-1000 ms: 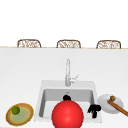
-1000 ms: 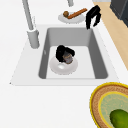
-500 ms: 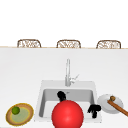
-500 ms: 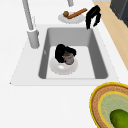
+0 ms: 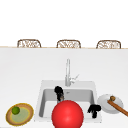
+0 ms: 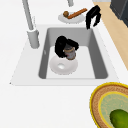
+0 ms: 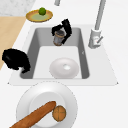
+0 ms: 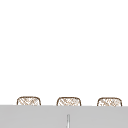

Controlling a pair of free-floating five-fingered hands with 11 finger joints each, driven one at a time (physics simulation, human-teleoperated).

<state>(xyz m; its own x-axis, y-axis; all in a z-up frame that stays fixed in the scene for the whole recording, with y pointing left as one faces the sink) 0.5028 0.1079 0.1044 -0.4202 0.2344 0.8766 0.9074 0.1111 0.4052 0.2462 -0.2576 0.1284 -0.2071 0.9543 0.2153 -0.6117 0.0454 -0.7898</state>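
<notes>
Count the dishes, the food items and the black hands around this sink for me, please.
Dishes: 3 – yellow-rimmed plate, white plate, white dish in the basin.
Food: 3 – green lime, brown bread stick, round brown roll.
Hands: 2 – left hand, right hand.
Total: 8.

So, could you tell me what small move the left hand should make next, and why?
Probably lift it a little more: the left hand has its fingers curled round the small jar, apparently being lifted away from the white bowl in the sink, beside the faucet.
</notes>
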